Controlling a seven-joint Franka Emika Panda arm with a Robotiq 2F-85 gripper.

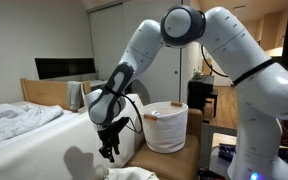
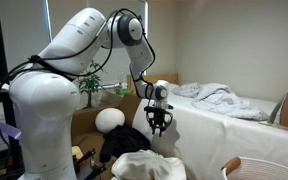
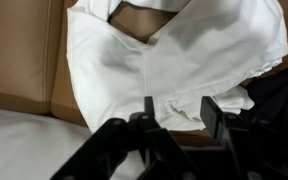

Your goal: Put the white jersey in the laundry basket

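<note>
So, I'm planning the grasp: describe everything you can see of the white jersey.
The white jersey looks like soft, thin fabric, plain white, with a V-shaped neck opening that shows brown underneath. It lies crumpled and folded on a brown surface, one edge against something dark. It sits outside the laundry basket. The open claw hangs just over it in the wrist view; whether they touch cannot be told.
</note>
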